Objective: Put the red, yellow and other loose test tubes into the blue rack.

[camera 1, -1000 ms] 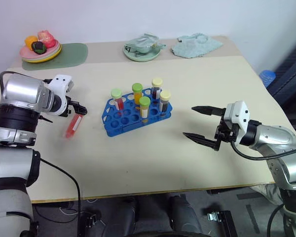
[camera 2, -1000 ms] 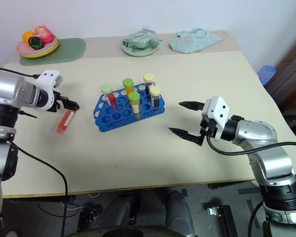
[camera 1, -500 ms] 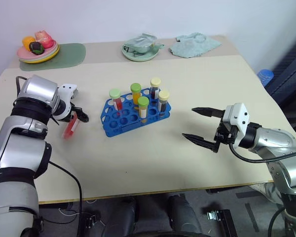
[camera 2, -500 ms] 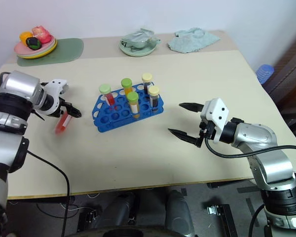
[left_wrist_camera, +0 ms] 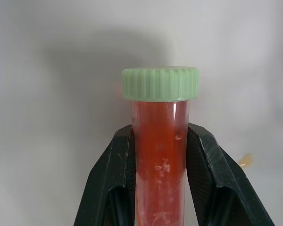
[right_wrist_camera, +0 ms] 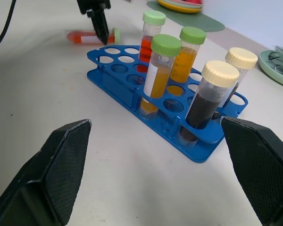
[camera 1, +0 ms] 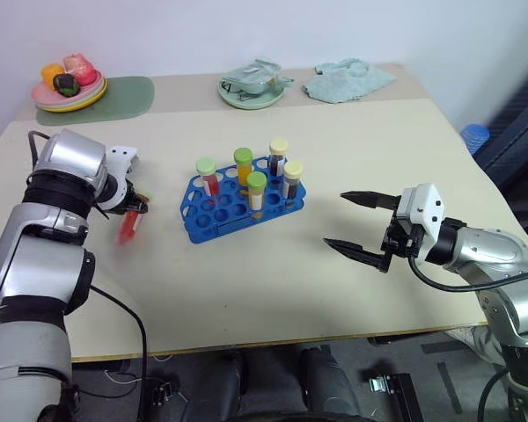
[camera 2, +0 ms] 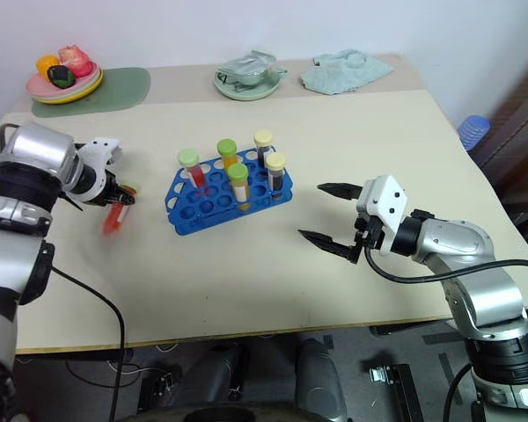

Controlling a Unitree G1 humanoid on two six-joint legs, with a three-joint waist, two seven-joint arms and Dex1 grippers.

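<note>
Scene: a pale beige tabletop (camera 1: 352,132) is being viewed from above, with both robot arms reaching over it.
Left gripper (left_wrist_camera: 159,141): its two black fingers (left_wrist_camera: 114,165) are being pressed against either side of a clear plastic test tube of red liquid with a pale green ribbed cap (left_wrist_camera: 160,141), just below the cap; the tube is being grasped.
Grasped tube, place: it is being seen lying low at the table near the left edge (camera 1: 129,226), well apart from the rack, with its capped end toward the gripper; whether it is being lifted off the surface cannot be told.
Rack: a blue plastic test-tube rack with round holes (camera 1: 213,221) is being kept at the middle of the table, with many of its holes empty.
Tubes in rack: five capped tubes are being held upright in it, namely a red one with a green cap (camera 1: 209,175), an orange one with a green cap (camera 1: 244,165), a yellow-orange one with a green cap and white label (camera 1: 258,191), and two dark ones with cream caps (camera 1: 292,180).
Right gripper (camera 1: 359,225): it is being held above the table to the right of the rack, its black fingers (right_wrist_camera: 56,165) spread wide and nothing being gripped.
Background: a pink and yellow plate of toy food (camera 1: 69,88) on a green mat (camera 1: 132,95), a pale green dish (camera 1: 253,90) and a crumpled light green cloth (camera 1: 348,79) are being left along the far edge.
</note>
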